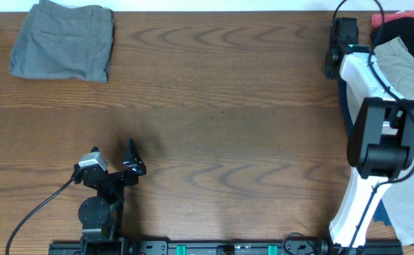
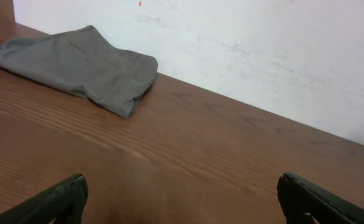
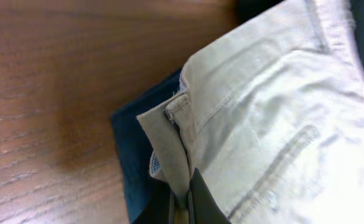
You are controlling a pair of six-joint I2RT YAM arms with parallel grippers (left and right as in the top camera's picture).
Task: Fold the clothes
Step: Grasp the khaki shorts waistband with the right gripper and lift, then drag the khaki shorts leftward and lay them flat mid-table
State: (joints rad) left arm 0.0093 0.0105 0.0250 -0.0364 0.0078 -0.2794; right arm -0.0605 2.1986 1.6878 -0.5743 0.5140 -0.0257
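Surface [image 1: 228,106]: brown wood grain, running past every edge of the overhead view.

Wall [image 2: 262,50]: white and scuffed, behind the surface's far edge in the left wrist view. It carries a small red mark [image 2: 140,3], cut by the frame and too small to read.

Right arm [image 1: 366,127]: white links and black joints, doubled back over the right side of the surface. From overhead its wrist hides its own fingers and part of the heap beneath.

Beige pair [image 1: 403,67]: top of the heap at the right edge, cut off by the frame and crossed by the arm. The right wrist view shows it close [image 3: 281,112], with a seamed pocket and a belt loop at one corner.

Grey pair [image 1: 64,42]: folded flat at the far left corner, well apart from both arms, also seen from the left wrist [image 2: 82,62].

Black cloth [image 1: 413,30], red cloth [image 1: 387,18] and navy cloth [image 3: 129,162]: only edges show from under the beige pair, so their shapes cannot be made out.

Left arm [image 1: 97,209]: low at the near edge, with a cable [image 1: 40,205] trailing off it.

Left fingers [image 1: 131,152]: spread wide above bare wood, with only their tips in the wrist view [image 2: 63,196].

Right fingers [image 3: 199,202]: narrow, pinched on the corner of the beige pair at the frame's bottom edge, mostly cut off.
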